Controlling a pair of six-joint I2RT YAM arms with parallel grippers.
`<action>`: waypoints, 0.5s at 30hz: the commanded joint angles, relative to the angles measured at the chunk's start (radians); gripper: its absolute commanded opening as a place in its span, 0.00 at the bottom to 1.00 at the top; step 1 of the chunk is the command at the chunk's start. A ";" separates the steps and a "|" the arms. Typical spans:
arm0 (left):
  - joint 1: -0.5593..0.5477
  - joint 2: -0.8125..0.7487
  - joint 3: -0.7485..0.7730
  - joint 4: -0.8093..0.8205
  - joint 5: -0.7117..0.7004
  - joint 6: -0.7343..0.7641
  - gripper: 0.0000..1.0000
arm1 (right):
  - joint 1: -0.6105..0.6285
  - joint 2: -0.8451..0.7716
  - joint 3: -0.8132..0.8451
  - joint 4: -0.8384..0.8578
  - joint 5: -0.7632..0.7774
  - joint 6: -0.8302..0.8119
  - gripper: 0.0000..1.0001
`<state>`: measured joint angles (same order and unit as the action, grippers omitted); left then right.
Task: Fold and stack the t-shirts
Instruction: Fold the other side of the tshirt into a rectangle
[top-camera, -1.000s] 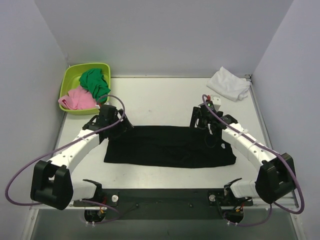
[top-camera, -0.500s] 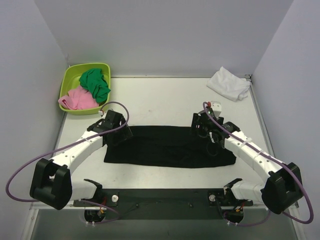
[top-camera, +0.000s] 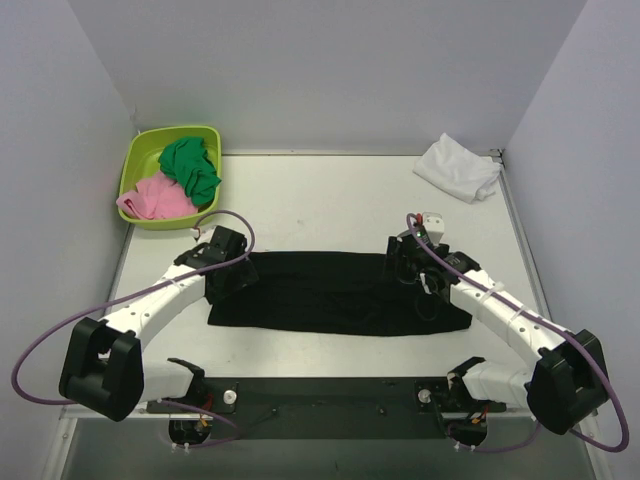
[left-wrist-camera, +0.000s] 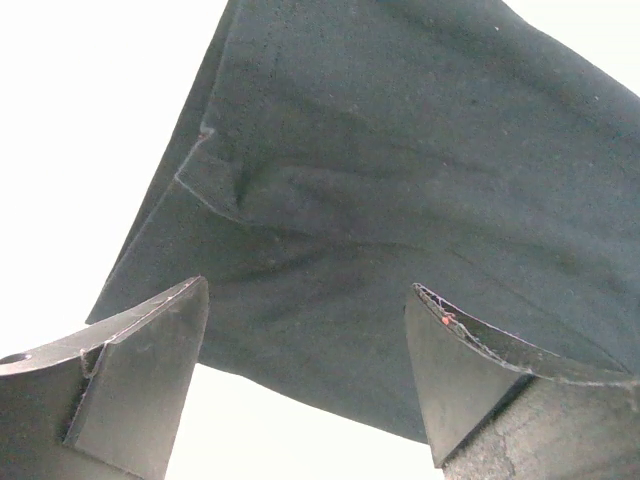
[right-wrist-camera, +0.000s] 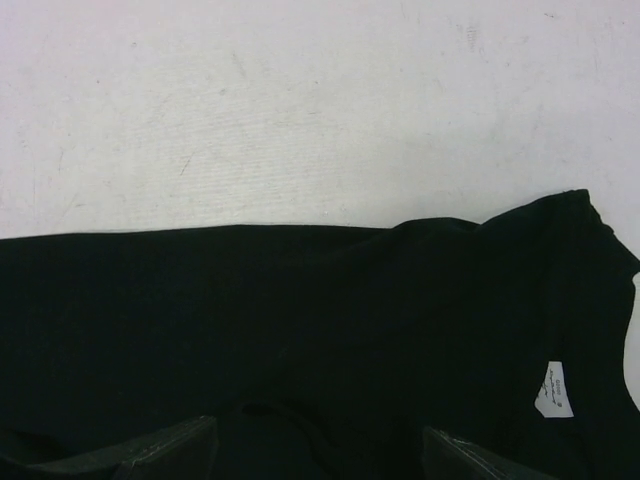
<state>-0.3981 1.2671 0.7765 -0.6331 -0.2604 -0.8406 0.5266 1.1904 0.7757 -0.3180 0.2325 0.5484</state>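
We see a black t-shirt (top-camera: 340, 295) lying flat on the table (top-camera: 320, 200), spread as a long band from left to right across the near middle. Its far edge runs nearly straight, and its near edge is slightly uneven. In the right wrist view a small white neck label (right-wrist-camera: 553, 390) shows near the shirt's right end.

A white t-shirt (top-camera: 458, 167) lies folded in a flat packet at the far right corner of the table, well apart from the black one.

The left hand (top-camera: 228, 272) is over the left end of the black t-shirt. In its wrist view its two fingers (left-wrist-camera: 150, 350) stand wide apart with dark cloth showing between them, and nothing is gripped. The right hand (top-camera: 408, 262) is over the far edge of the shirt, towards its right end. Its fingers (right-wrist-camera: 170, 445) also stand wide apart above the cloth, holding nothing.

At the far left corner sits a lime-green tub (top-camera: 138, 160) with a green cloth (top-camera: 190, 168) and a pink cloth (top-camera: 155, 198) bunched inside it.
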 joint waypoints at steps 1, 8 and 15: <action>0.022 0.023 0.004 0.012 -0.048 -0.023 0.88 | 0.010 -0.046 -0.016 -0.007 0.037 -0.007 0.83; 0.126 0.075 0.004 0.067 0.022 -0.017 0.80 | 0.010 -0.072 -0.038 -0.009 0.036 -0.022 0.83; 0.165 0.103 0.009 0.105 0.055 -0.009 0.70 | 0.010 -0.068 -0.053 -0.006 0.039 -0.027 0.83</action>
<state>-0.2493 1.3609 0.7765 -0.5861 -0.2367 -0.8536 0.5312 1.1347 0.7368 -0.3149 0.2390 0.5350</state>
